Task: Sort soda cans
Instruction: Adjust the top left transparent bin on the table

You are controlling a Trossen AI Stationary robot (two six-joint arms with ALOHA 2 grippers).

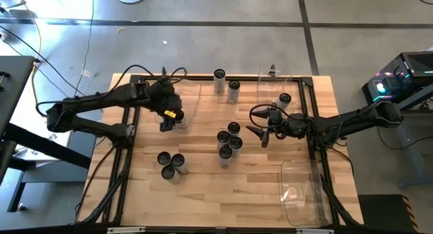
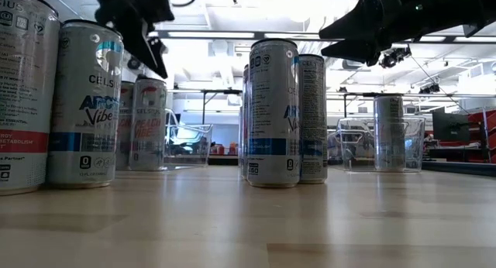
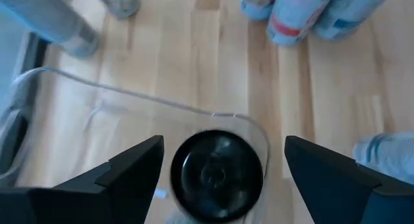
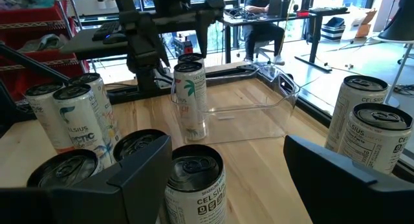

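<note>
The left gripper hangs with its fingers spread wide above a can that stands upright inside the clear bin near the far left part of the table. In the left wrist view the can's dark top sits between the two fingers with a gap on each side, so nothing is held.

The right gripper is also wide open and empty. It hovers just right of the middle cluster of cans, and in the right wrist view its fingers frame one can top of that cluster without touching it.

Elsewhere on the wooden table, three cans stand together toward the near left. Two cans stand by the far edge. One more can stands in a second clear bin at the far right. A third clear bin lies at the near right corner.

A dark frame runs along the table's edges. Beyond it, the floor is grey concrete. The right wrist view shows desks and a seated person in the room behind the table. The low view shows ceiling lights and shelving.
</note>
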